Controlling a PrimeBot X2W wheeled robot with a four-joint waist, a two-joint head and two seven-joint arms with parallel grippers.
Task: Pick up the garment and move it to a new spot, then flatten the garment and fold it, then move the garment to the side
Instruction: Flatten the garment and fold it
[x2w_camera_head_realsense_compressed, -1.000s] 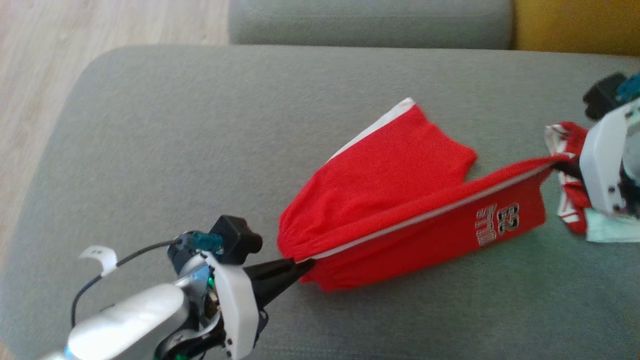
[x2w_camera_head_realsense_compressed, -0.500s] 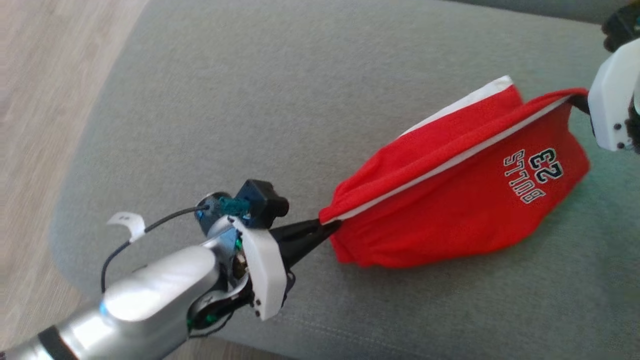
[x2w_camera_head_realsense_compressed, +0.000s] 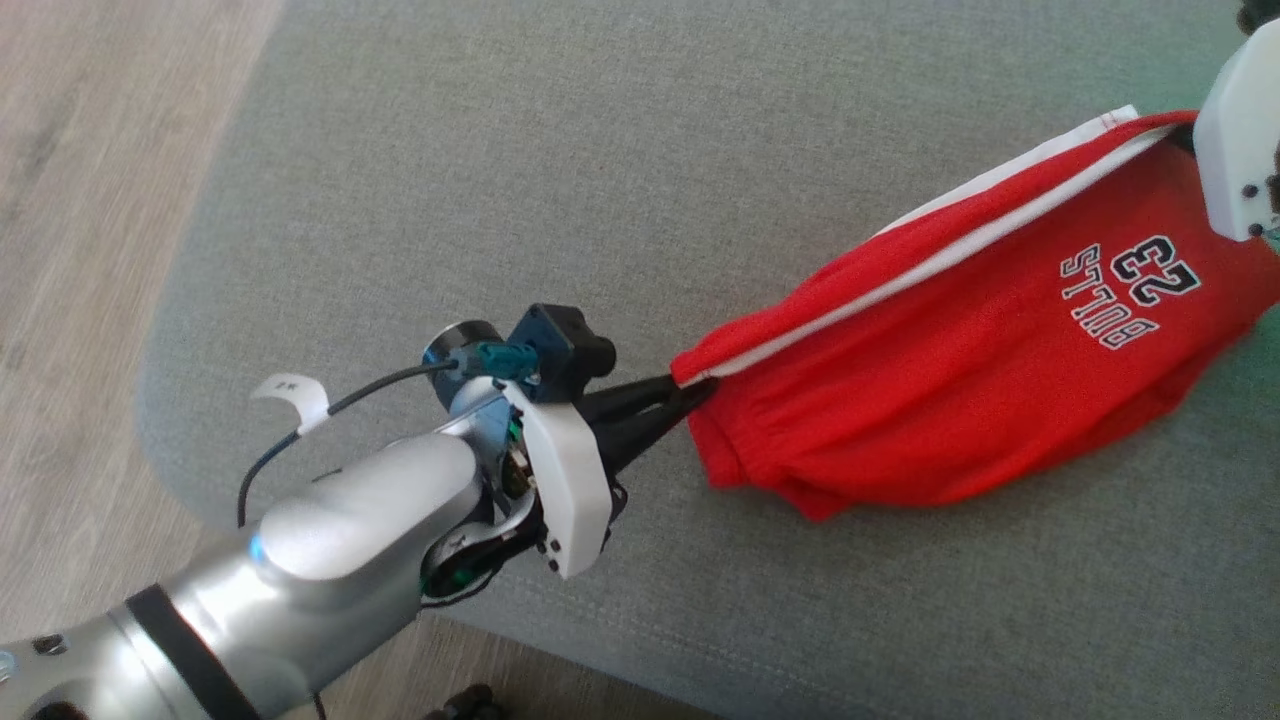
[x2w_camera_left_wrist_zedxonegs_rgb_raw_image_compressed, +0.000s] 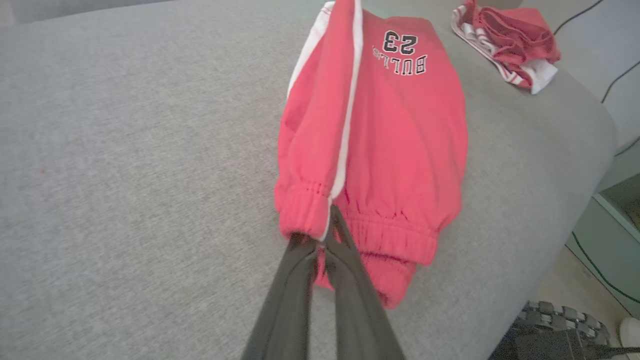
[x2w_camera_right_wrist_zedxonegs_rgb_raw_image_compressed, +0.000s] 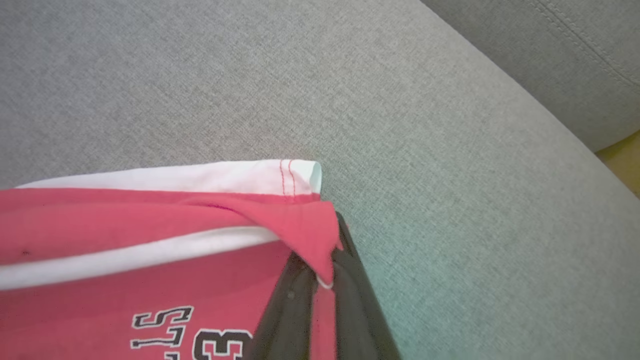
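The left gripper (x2w_camera_head_realsense_compressed: 692, 392) clamps the shorts (x2w_camera_head_realsense_compressed: 980, 380) at their eight o'clock end. The right gripper (x2w_camera_right_wrist_zedxonegs_rgb_raw_image_compressed: 327, 257) clamps the two o'clock end, over the sofa (x2w_camera_head_realsense_compressed: 600, 150).

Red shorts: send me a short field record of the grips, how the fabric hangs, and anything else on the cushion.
garment: red fabric shorts with white side stripe and "BULLS 23" print
left gripper: shut on elastic waistband end
right gripper: shut on leg hem corner
shape: stretched between both grippers, lower fabric sagging
surface: grey fabric sofa cushion
other: crumpled red-and-white garment, lying apart
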